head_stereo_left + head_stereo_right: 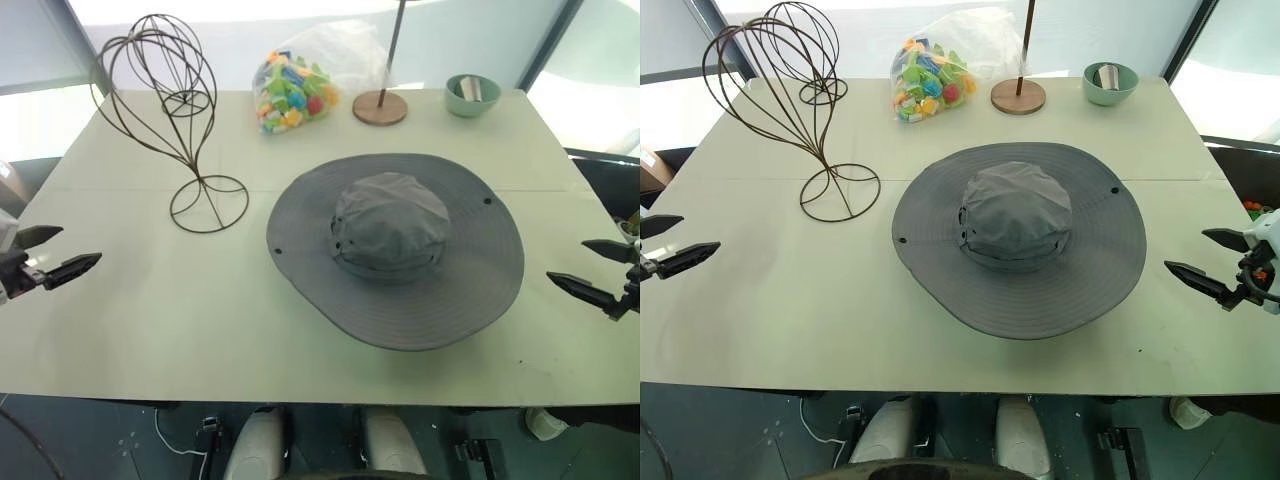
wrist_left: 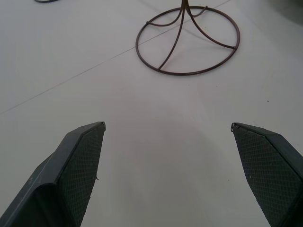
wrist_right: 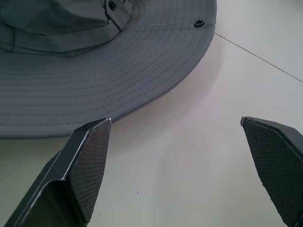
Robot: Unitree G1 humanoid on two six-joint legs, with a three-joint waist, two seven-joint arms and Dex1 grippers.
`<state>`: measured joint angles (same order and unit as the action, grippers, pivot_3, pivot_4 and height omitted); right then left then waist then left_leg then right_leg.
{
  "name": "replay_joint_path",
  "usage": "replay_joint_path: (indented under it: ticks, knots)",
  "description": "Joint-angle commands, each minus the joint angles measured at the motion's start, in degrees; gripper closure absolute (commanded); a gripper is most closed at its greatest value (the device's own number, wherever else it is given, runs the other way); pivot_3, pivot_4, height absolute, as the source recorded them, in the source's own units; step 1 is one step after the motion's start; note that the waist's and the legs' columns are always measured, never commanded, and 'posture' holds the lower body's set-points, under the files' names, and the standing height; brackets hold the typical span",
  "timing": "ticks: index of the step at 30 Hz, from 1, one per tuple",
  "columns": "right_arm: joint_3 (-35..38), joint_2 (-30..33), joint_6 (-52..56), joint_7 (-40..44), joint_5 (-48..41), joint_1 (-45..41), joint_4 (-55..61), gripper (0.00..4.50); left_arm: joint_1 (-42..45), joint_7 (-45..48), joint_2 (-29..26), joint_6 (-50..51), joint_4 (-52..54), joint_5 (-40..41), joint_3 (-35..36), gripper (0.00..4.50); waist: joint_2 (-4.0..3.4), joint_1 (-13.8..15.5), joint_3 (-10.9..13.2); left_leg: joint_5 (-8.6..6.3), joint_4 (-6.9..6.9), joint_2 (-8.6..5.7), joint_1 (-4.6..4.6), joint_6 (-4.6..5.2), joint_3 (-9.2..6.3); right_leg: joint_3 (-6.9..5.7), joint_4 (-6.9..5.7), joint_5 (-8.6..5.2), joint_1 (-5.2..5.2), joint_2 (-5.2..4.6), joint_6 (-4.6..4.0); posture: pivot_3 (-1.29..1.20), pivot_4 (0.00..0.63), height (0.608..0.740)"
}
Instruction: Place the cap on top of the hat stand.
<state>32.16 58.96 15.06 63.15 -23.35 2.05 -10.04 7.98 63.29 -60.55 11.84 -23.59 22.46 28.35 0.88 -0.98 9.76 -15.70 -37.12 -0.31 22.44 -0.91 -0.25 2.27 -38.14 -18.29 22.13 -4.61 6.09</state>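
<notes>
The grey wide-brimmed cap (image 1: 395, 245) lies flat, crown up, in the middle of the table. The dark wire hat stand (image 1: 165, 95) stands upright at the back left, with its ring base (image 2: 188, 40) on the table. My left gripper (image 1: 62, 255) hovers open at the table's left edge, short of the stand's base, with nothing between its fingers. My right gripper (image 1: 590, 270) is open at the right edge, a little apart from the cap's brim (image 3: 118, 75), and empty.
A clear bag of coloured pieces (image 1: 292, 90) sits at the back centre. Beside it stands a thin pole on a round brown disc (image 1: 380, 105), and a green bowl (image 1: 472, 95) is at the back right. The table's (image 1: 150, 330) edges are close to both grippers.
</notes>
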Motion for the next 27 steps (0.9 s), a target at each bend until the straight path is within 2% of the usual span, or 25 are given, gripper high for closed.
replay_joint_path:
  ticks: [1,12,18,23,27]
  knots:
    - [1.1,-0.2,0.3,-0.4,-1.0,-0.3,2.2,0.0,0.3,0.0,-0.2,-1.2,0.7,0.2,0.9,0.04,0.0,0.0,0.0,0.0,0.0,0.0,0.0,0.0,0.0,0.0,0.0,0.0,0.0,0.0,0.0,0.0,0.15,0.739]
    - [1.3,0.1,2.6,-1.8,-0.9,-0.3,3.6,0.0,1.0,-0.1,-0.8,1.3,1.1,0.4,0.1,0.04,0.0,0.0,0.0,0.0,0.0,0.0,0.0,0.0,0.0,0.0,-0.01,0.0,0.01,0.01,0.0,0.0,0.15,0.739]
    - [0.7,0.8,1.6,-4.3,0.4,-2.0,6.7,0.0,3.3,2.7,-1.6,5.2,8.4,3.8,-0.5,0.04,0.0,0.1,0.0,0.0,-0.03,0.0,0.02,0.0,0.0,0.0,-0.02,0.0,0.01,0.0,0.0,0.0,0.15,0.739]
    - [1.4,2.1,4.4,-3.6,-1.6,-2.0,17.7,0.0,6.0,5.8,-1.8,16.0,19.1,12.1,-0.5,0.04,0.0,0.0,0.0,0.0,-0.03,0.0,0.06,0.0,-0.01,0.0,-0.05,0.0,0.06,0.03,0.01,0.0,0.15,0.739]
    - [2.0,2.4,8.4,-2.9,-3.9,1.3,33.9,0.0,5.7,11.0,-2.9,19.4,27.6,15.0,-4.5,0.04,0.0,0.0,0.0,0.0,-0.03,0.01,0.07,0.0,-0.04,0.01,-0.07,0.0,0.07,0.09,0.01,0.0,0.15,0.739]
